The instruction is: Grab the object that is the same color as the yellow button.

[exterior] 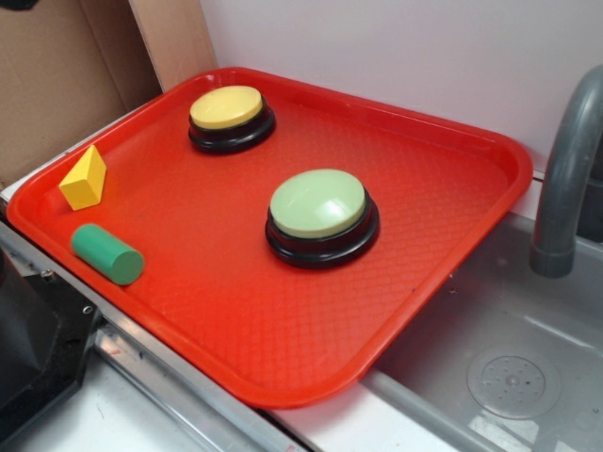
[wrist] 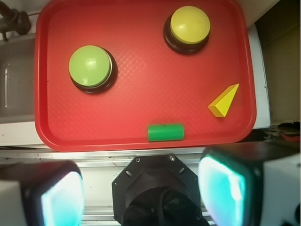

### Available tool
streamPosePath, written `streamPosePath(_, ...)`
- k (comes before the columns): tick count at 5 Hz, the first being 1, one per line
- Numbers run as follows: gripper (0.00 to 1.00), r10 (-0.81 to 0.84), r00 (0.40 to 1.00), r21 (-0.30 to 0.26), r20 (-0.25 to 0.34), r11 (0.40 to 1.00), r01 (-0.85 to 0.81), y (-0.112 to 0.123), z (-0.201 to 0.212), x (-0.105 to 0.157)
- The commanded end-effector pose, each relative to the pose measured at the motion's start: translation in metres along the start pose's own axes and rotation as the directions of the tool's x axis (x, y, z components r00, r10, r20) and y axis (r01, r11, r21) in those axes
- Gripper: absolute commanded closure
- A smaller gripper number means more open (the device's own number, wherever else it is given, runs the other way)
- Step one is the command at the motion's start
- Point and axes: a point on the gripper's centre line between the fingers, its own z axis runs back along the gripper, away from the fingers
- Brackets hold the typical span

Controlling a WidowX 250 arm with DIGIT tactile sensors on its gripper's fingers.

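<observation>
Left to right in the wrist view, the green button (wrist: 90, 66), green cylinder (wrist: 165, 132) and yellow button (wrist: 190, 26) precede the yellow wedge (wrist: 224, 101) near the tray's (wrist: 141, 84) right edge; the gripper (wrist: 141, 190), jaws wide open and empty, hovers off-tray, apparently pre-approach, needing descent over the wedge.

Gripper fingers (wrist: 221, 190) blurred and cut off by the wrist view's lower edge, grey faucet (exterior: 568, 169) cropped at upper left — top unseen, tray's (wrist: 141, 141) upper rim clipped.

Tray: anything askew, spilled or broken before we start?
The red tray overhangs the sink along one side. The green cylinder lies on its side. The yellow wedge and both buttons sit normally. No spills or damage.
</observation>
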Motion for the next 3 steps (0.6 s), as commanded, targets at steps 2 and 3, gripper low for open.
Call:
streamPosePath(2,0.00,0.119,0.993,-0.022,0.005,0.993,-0.119,0.018,-0.009,0.021)
streamPosePath(3,0.00,0.221,0.975,-0.036,0.004,0.975,-0.221,0.037,-0.020,0.033)
